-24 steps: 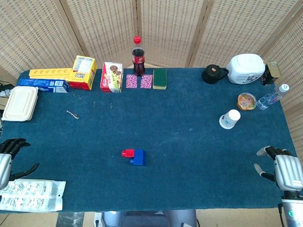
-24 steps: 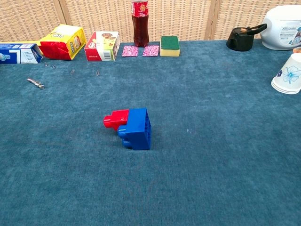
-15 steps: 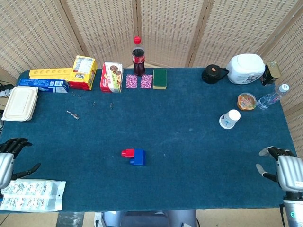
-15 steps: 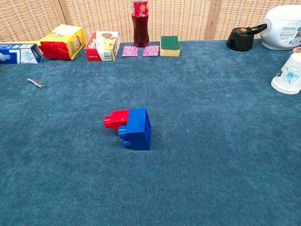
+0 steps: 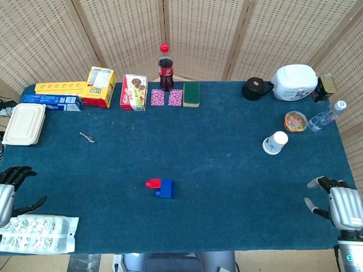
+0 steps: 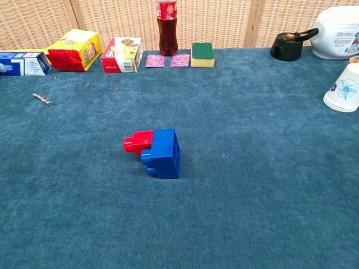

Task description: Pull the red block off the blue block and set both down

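Between the two robot hands, well apart from each, blue block (image 6: 164, 152) lies on counter (image 5: 227, 170) with red block (image 6: 138, 142) plugged into it. Task not begun; next move calls for reaching in. Left robot hand (image 5: 8, 192) and right robot hand (image 5: 339, 203): fingers spread, empty.

We see a table (image 6: 269, 213) covered in matt teal cloth with a short, felt-like nap. On it, the red block (image 6: 137, 142) and blue block (image 6: 164, 152) look like smooth, slightly glossy plastic. The cola bottle (image 5: 165, 69) is clear, shiny plastic (its cap red). The cup (image 5: 275, 142) seems matt paper. Behind, the screen (image 5: 198, 34) is rough woven cane in wooden frames.
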`<action>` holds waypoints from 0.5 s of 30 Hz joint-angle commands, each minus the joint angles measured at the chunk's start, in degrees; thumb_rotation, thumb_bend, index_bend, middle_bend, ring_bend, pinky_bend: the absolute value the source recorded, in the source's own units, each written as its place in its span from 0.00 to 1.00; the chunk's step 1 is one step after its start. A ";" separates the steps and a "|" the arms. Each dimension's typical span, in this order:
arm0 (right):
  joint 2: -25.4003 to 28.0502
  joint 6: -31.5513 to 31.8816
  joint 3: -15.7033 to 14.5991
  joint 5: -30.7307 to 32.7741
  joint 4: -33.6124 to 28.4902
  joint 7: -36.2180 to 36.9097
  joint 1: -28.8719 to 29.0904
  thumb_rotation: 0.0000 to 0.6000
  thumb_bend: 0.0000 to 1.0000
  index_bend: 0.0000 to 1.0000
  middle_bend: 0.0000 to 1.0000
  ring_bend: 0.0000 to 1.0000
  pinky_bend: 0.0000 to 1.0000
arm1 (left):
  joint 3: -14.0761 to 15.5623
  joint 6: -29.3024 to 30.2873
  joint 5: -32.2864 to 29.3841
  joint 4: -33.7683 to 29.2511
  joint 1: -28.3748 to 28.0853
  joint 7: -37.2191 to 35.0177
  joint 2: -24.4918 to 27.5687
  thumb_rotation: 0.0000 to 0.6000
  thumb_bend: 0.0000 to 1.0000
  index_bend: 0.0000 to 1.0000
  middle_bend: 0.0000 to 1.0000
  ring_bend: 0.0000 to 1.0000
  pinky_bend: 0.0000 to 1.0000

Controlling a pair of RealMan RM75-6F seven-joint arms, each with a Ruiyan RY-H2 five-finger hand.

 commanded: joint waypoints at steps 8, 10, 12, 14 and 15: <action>-0.16 -6.33 -1.20 -4.89 -1.91 6.41 4.73 1.00 0.28 0.44 0.47 0.49 0.41 | -0.73 -0.45 -0.87 -0.26 -0.49 0.57 0.54 0.70 0.20 0.36 0.31 0.23 0.29; -0.57 -8.73 -1.63 -6.95 -2.69 8.38 6.79 1.00 0.28 0.43 0.47 0.49 0.42 | -0.99 -0.73 -1.16 -0.33 -0.75 0.74 0.72 0.71 0.20 0.36 0.31 0.23 0.29; -1.06 -10.59 -1.75 -8.13 -3.18 9.42 8.41 1.00 0.28 0.42 0.47 0.49 0.42 | -1.17 -0.97 -1.40 -0.39 -0.94 0.83 0.87 0.70 0.20 0.36 0.31 0.23 0.29; -1.87 -13.18 -1.72 -9.16 -3.61 11.09 10.68 1.00 0.28 0.41 0.46 0.48 0.42 | -1.49 -1.42 -2.20 -0.45 -1.13 0.52 0.95 0.69 0.20 0.35 0.31 0.23 0.29; -2.24 -14.19 -1.64 -9.33 -3.80 11.92 11.54 1.00 0.27 0.40 0.45 0.48 0.42 | -1.56 -1.60 -2.45 -0.47 -1.19 0.41 0.98 0.69 0.20 0.35 0.31 0.23 0.29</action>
